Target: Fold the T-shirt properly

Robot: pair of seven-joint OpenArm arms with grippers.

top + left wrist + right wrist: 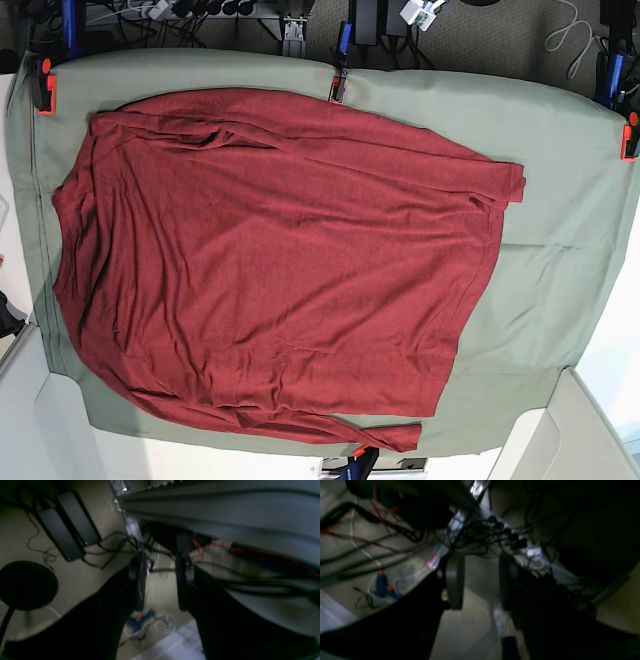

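Observation:
The dark red long-sleeved T-shirt (270,260) lies spread flat on the sage-green table cloth (560,250) in the base view. One sleeve runs along the far edge to a cuff (510,182). The other runs along the near edge to a cuff (400,437). Neither arm shows in the base view. My left gripper (160,580) is open and empty, hanging over the floor below the table. My right gripper (481,580) is also open and empty over the floor. The shirt is out of view in both wrist views.
Clamps (45,85) (340,80) (628,135) pin the cloth to the table edges. Below the table are tangled cables (115,545), two black power bricks (67,530), a round black base (25,585), a metal frame beam (225,505) and a blue-orange tool (382,585).

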